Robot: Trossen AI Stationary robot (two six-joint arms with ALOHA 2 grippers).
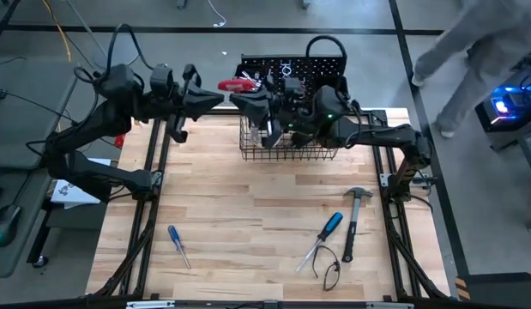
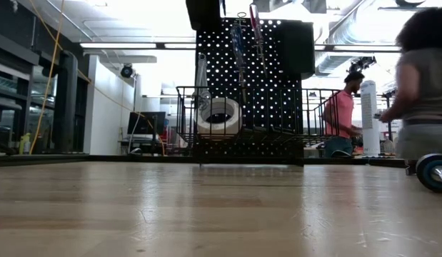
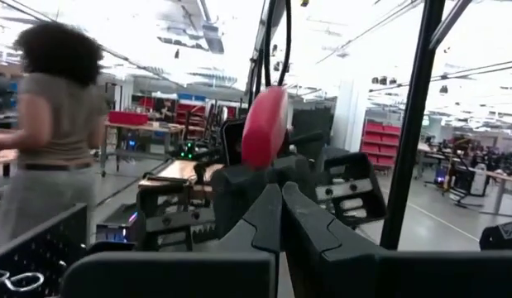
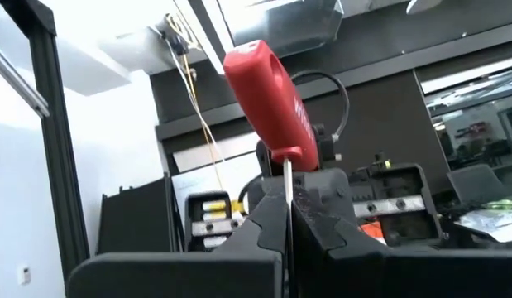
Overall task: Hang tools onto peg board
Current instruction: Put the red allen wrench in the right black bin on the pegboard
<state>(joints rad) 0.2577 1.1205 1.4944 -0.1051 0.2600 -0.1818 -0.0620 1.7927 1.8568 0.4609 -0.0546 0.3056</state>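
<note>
At the far edge of the desk (image 1: 248,215), high view: left tool (image 1: 222,97) and right tool (image 1: 255,105) nose to nose in front of the peg board (image 1: 291,64), with the red-handled screwdriver (image 1: 239,84) between them. Wire basket (image 1: 286,148) directly below the right tool. Loose on the desk, well apart from the board: blue-handled screwdriver (image 1: 178,245) near the left side, second blue-handled screwdriver (image 1: 327,230) and hammer (image 1: 353,219) near the right side. Person (image 1: 471,60) beyond the far right corner. No legible writing.

Low view: peg board upright, tools hanging on it, white tape roll (image 2: 218,116) inside the basket. Two people in the room behind. No readable labels.

Left wrist view: fingers pressed together just under the red handle; shaft hidden, so an actual grip cannot be confirmed. Right tool close behind the handle, black frame post (image 3: 413,124) alongside.

Right wrist view: fingers clamped on the screwdriver's thin shaft, handle tilted above them. White lettering on the handle, too small to read.
</note>
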